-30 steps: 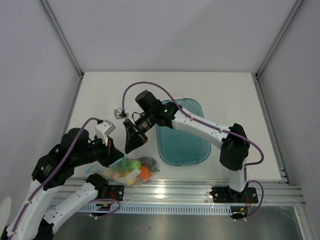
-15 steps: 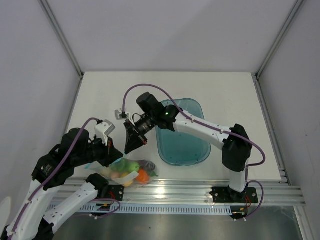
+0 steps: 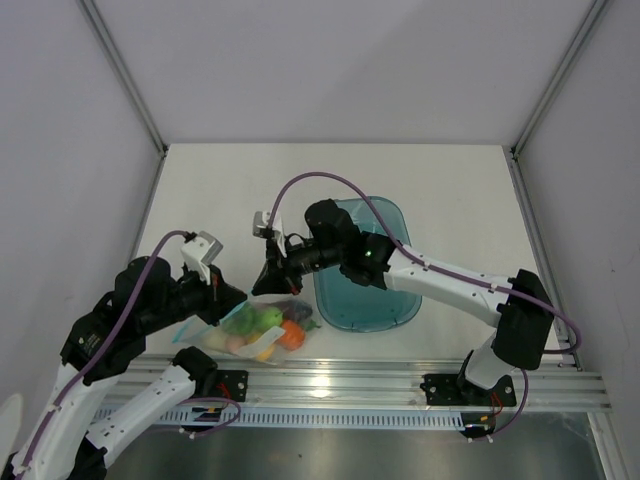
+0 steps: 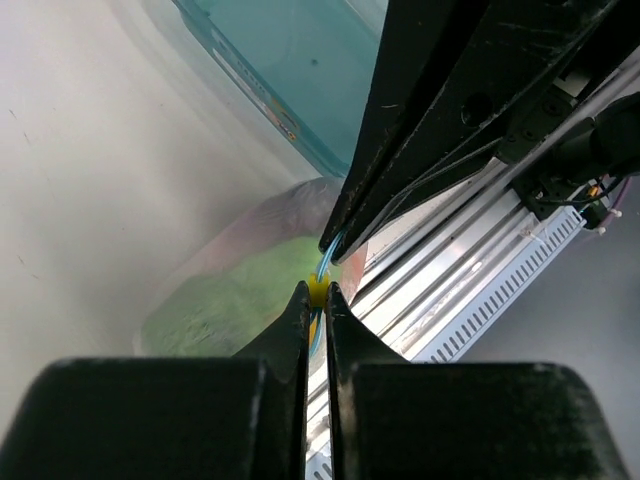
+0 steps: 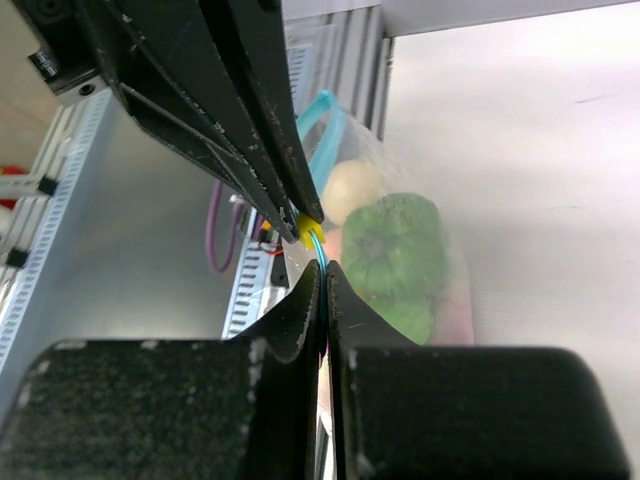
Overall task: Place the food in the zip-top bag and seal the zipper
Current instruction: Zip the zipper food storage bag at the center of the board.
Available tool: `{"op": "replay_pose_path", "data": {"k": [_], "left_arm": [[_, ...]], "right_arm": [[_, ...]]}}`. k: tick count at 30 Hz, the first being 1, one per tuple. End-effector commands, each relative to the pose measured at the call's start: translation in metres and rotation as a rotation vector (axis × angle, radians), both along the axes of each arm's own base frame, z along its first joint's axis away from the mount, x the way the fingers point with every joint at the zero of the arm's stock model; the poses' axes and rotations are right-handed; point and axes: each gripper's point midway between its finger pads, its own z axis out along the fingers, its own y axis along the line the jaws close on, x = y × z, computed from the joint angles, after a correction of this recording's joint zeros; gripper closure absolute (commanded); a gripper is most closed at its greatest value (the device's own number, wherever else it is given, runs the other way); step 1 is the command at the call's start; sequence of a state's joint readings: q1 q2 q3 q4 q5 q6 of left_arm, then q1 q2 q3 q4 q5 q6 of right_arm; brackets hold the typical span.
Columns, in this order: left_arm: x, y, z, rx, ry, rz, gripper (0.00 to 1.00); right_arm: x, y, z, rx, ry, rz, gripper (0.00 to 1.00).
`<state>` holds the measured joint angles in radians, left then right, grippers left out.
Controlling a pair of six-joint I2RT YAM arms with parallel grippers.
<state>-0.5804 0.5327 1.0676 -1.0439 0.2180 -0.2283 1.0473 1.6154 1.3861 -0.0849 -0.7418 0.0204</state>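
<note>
From above, my left gripper (image 3: 233, 303) and right gripper (image 3: 272, 288) met over the zip-top bag (image 3: 258, 338), which sat just left of the teal tray (image 3: 395, 312) with the food (image 3: 268, 320) inside. In my left wrist view, the jaws were pinched narrow on the zipper (image 4: 326, 262), perhaps at a yellow slider. In my right wrist view, my fingers were clamped on the same blue strip, with the green bell pepper (image 5: 395, 250) just behind it

White table (image 3: 330, 180) enclosed by plain grey walls (image 3: 330, 70), aluminium rail (image 3: 400, 385) in front.

L gripper (image 3: 237, 297) & R gripper (image 3: 264, 287) meet atop bag (image 3: 222, 338) (food (image 3: 268, 319) inside), prob. pinching it.
</note>
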Motion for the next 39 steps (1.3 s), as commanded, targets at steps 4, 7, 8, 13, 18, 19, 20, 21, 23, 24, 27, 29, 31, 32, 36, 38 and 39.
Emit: {"op": "replay_pose_path", "data": {"k": [4,7,8,13,18,19,20,21,23,24,27,29,31,32,36,38,39], "left_arm": [[0.008,0.011,0.005,0.024,-0.042,0.066,0.95],[0.008,0.016,0.002,0.045,-0.043,0.08,0.95],[0.008,0.017,0.003,0.049,-0.049,0.08,0.95],[0.006,0.024,0.001,0.077,-0.047,0.097,0.95],[0.006,0.032,0.0,0.1,-0.055,0.125,0.95],[0.005,0.032,0.001,0.099,-0.056,0.125,0.95],[0.005,0.032,0.001,0.098,-0.054,0.122,0.95],[0.005,0.034,0.003,0.101,-0.058,0.134,0.95],[0.005,0.036,0.003,0.106,-0.054,0.143,0.94],[0.005,0.038,0.003,0.108,-0.055,0.151,0.94],[0.005,0.039,0.005,0.108,-0.058,0.157,0.93],[0.004,0.04,0.006,0.107,-0.053,0.166,0.93],[0.003,0.041,0.008,0.102,-0.044,0.173,0.93],[0.003,0.041,0.008,0.102,-0.044,0.176,0.93],[0.002,0.043,0.007,0.104,-0.035,0.183,0.93],[0.001,0.044,0.01,0.102,-0.039,0.187,0.93],[0.0,0.044,0.008,0.108,-0.033,0.184,0.93]], "right_arm": [[0.036,-0.007,0.013,0.039,-0.062,-0.229,1.0],[0.045,-0.009,0.01,0.049,-0.058,-0.263,1.0],[0.049,-0.009,0.008,0.043,-0.063,-0.283,1.0],[0.06,-0.012,-0.007,0.019,-0.078,-0.323,1.0],[0.072,-0.013,-0.03,-0.029,-0.091,-0.365,1.0],[0.074,-0.014,-0.032,-0.032,-0.094,-0.375,1.0],[0.076,-0.015,-0.034,-0.036,-0.098,-0.379,1.0],[0.081,-0.018,-0.035,-0.041,-0.102,-0.404,1.0],[0.083,-0.02,-0.035,-0.042,-0.113,-0.414,1.0],[0.087,-0.023,-0.033,-0.04,-0.118,-0.434,1.0],[0.095,-0.029,-0.029,-0.036,-0.123,-0.459,1.0],[0.102,-0.034,-0.029,-0.041,-0.133,-0.478,1.0],[0.112,-0.04,-0.031,-0.05,-0.134,-0.511,1.0],[0.115,-0.042,-0.031,-0.05,-0.137,-0.523,1.0],[0.129,-0.049,-0.038,-0.057,-0.139,-0.565,1.0],[0.137,-0.052,-0.041,-0.061,-0.14,-0.584,1.0],[0.138,-0.052,-0.042,-0.062,-0.141,-0.59,1.0]]}}
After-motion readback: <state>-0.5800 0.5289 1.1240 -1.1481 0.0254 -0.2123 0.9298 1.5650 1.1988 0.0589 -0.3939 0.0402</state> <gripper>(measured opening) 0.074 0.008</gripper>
